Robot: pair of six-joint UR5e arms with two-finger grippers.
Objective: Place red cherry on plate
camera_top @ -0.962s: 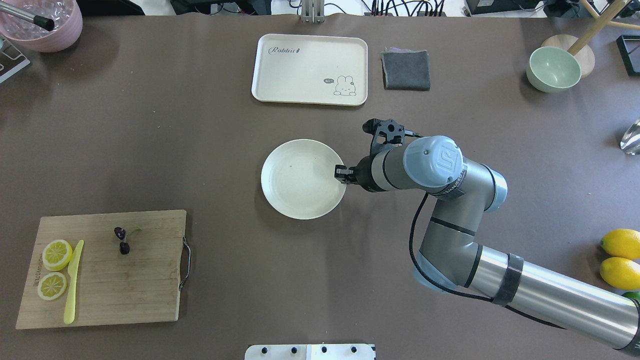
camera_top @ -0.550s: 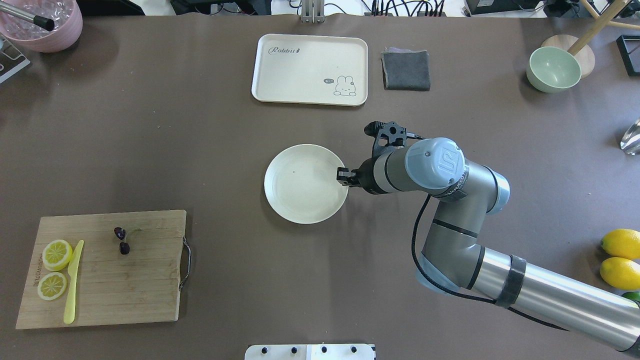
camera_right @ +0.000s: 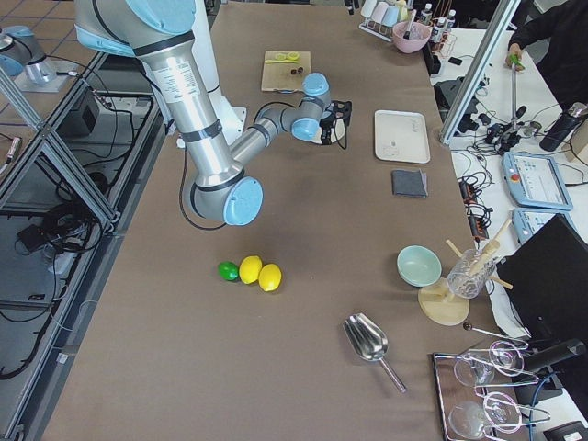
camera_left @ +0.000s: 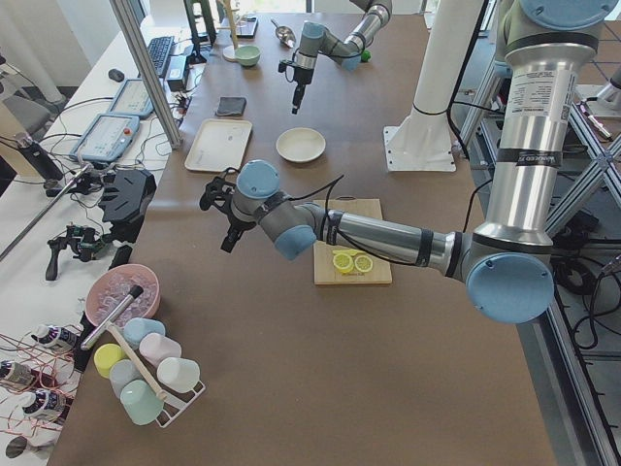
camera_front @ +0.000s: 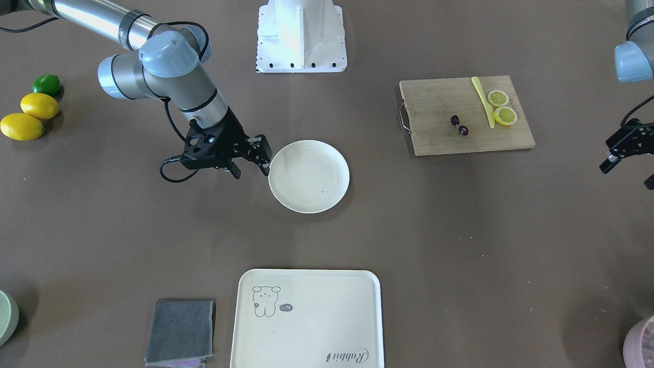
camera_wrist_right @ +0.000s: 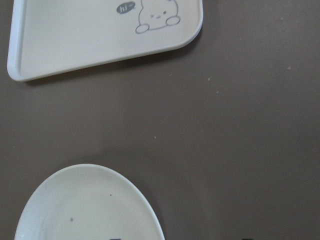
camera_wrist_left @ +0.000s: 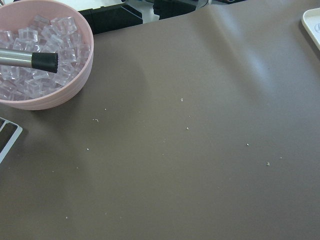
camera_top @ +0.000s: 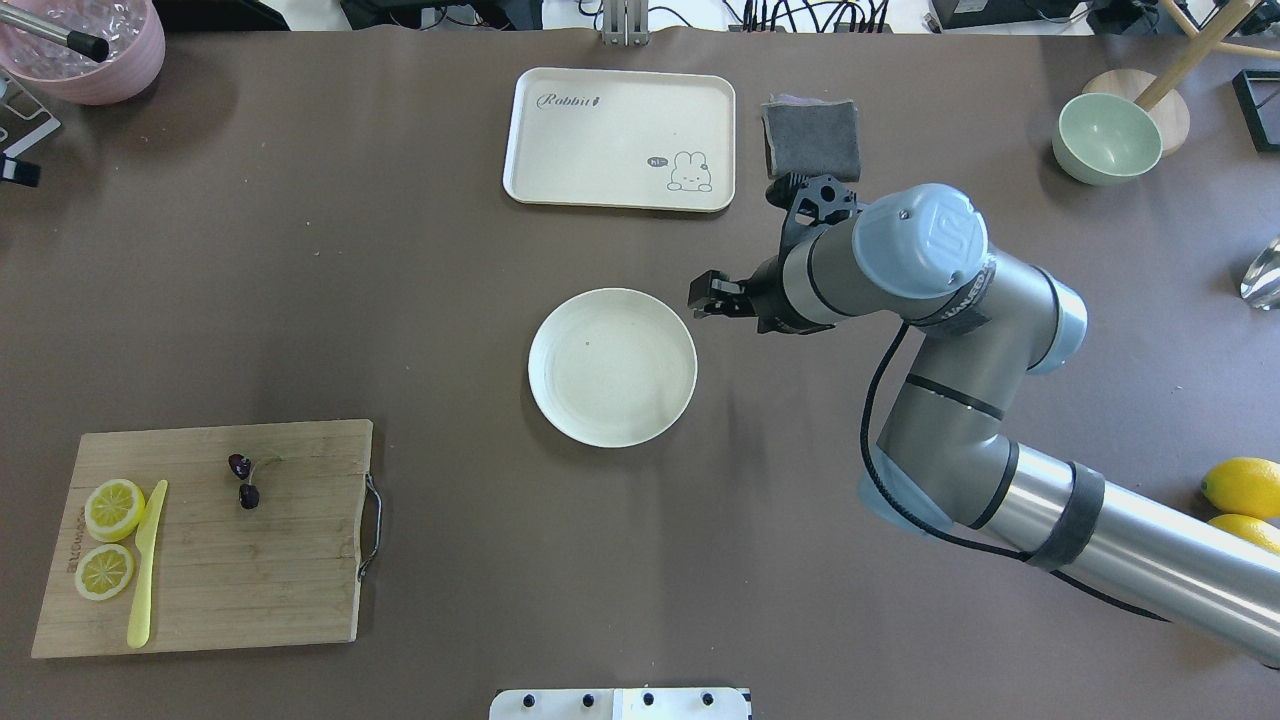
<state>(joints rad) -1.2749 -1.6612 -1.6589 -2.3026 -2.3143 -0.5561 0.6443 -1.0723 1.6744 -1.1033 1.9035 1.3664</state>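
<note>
The red cherry (camera_top: 243, 480) is a tiny dark pair with green stems lying on the wooden cutting board (camera_top: 260, 570) at the near left, also seen from the front (camera_front: 459, 125). The round cream plate (camera_top: 612, 367) sits empty at the table's middle (camera_front: 309, 176). My right gripper (camera_top: 712, 296) hangs open just past the plate's right rim, holding nothing (camera_front: 250, 163). The right wrist view shows the plate (camera_wrist_right: 90, 205) below and ahead. My left gripper (camera_front: 628, 174) stands open far out at the left end of the table, well away from the board.
Two lemon slices (camera_top: 112, 508) and a yellow knife (camera_top: 146, 565) share the board. A cream rabbit tray (camera_top: 620, 120) and grey cloth (camera_top: 812, 140) lie at the back. A green bowl (camera_top: 1105, 138), whole lemons (camera_top: 1240, 487) and a pink bowl of ice (camera_top: 80, 45) sit at the edges.
The right gripper slid the plate slightly, then let go of its rim, opened and rose away to the back right. A bit of the left gripper has appeared at the left edge.
</note>
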